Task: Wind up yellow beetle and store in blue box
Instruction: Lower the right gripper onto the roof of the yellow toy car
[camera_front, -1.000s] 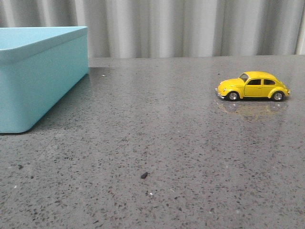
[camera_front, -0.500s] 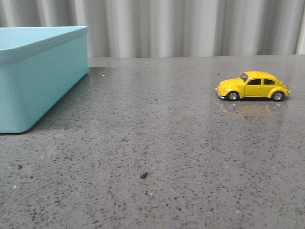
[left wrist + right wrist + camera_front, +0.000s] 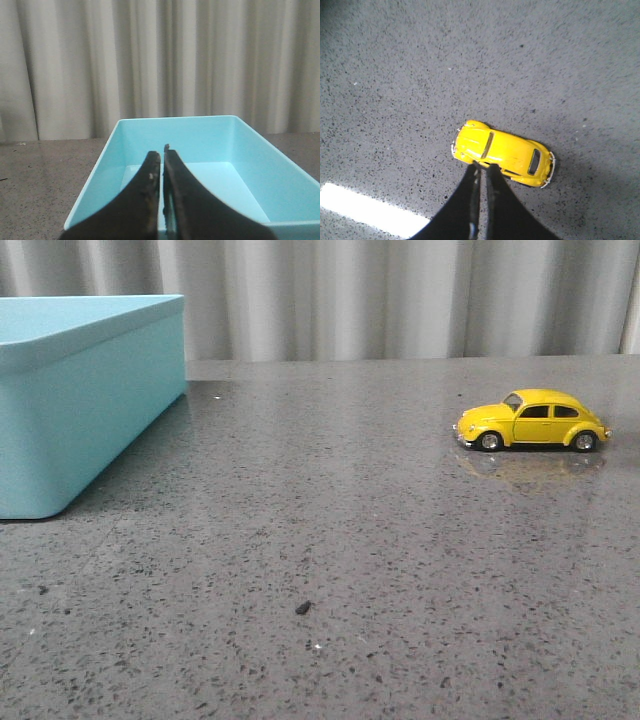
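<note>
A dark speckled grey stone-look tabletop (image 3: 330,540) fills the foreground, with a small black crumb (image 3: 302,608) lying near the front. Farther back on the right, a small glossy yellow toy Beetle car (image 3: 531,421) stands on its wheels, nose pointing left. The right gripper (image 3: 481,169) hangs above it, clenched, holding nothing. At the far left stands a large pale aqua plastic box (image 3: 70,410); the left gripper (image 3: 162,156) hovers over it, fingers pressed together.

Front camera low over table (image 3: 330,540); right wrist looks down — both share yellow beetle (image 3: 531,420).
</note>
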You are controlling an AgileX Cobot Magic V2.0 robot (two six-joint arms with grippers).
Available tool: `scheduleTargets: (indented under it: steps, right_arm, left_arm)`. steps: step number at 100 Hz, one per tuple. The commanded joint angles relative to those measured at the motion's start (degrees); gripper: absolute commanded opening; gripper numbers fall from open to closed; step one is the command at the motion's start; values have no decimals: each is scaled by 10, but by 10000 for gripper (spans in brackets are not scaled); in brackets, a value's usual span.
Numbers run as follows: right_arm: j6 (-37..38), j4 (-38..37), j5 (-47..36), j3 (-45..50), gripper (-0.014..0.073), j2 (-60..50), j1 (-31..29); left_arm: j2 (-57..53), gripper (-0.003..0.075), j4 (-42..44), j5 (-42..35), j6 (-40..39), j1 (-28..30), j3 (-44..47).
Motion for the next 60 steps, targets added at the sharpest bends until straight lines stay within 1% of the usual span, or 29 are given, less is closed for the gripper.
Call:
scheduleTargets:
  steps: [1,16,37,60]
  right_arm:
    - [4,2,16,-53,-50,27,0]
    - [8,2,66,-101,-50,90,0]
    - [16,2,120,-145,-50,160,0]
    - [21,1,144,-150,-50,193,0]
  left_arm:
    - [11,-21,0,-46,-6,4,-21]
    - [11,-21,0,-46,-6,4,-21]
    - [11,-21,0,-46,-6,4,-21]
    - [11,-21,0,-46,-6,4,-21]
